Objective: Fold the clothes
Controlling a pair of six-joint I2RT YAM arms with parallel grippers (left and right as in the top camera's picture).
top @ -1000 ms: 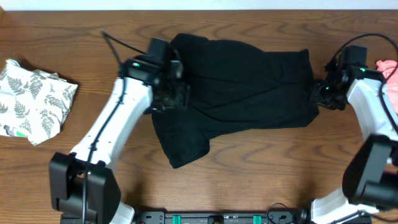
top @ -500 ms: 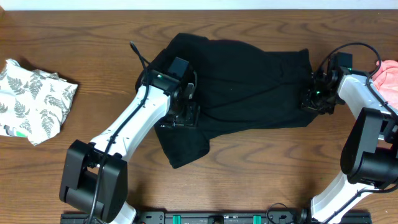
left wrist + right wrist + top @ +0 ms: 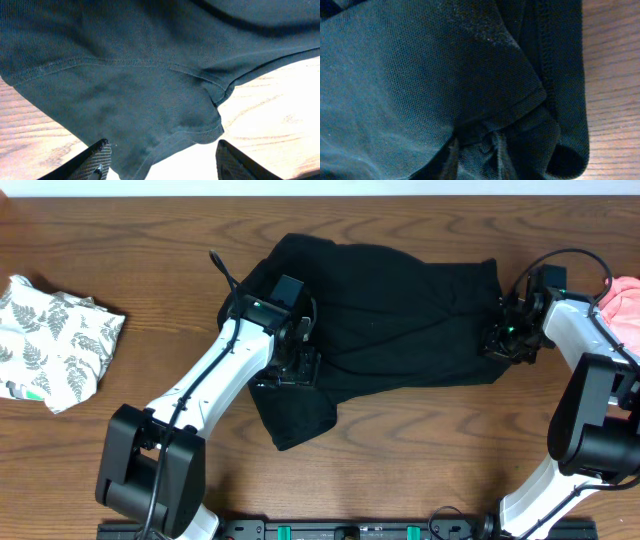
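Observation:
A black garment [image 3: 400, 310] lies spread across the middle of the wooden table, with a sleeve hanging toward the front left. My left gripper [image 3: 290, 365] hovers over the garment's left part. In the left wrist view the left gripper [image 3: 162, 160] is open, with the sleeve's hemmed edge [image 3: 125, 75] just beyond the fingertips and nothing between them. My right gripper [image 3: 502, 340] is at the garment's right edge. In the right wrist view its fingers [image 3: 475, 150] are close together over the black fabric [image 3: 420, 75], not pinching it.
A white cloth with a grey leaf print [image 3: 55, 345] lies crumpled at the table's left side. A pink cloth [image 3: 625, 300] shows at the right edge, behind the right arm. Bare wood [image 3: 420, 440] lies in front of the garment.
Since a second ago my left arm moved down and back over the garment's left part. My right gripper shifted a little left onto the garment's edge. Hardly any movement in the last half second.

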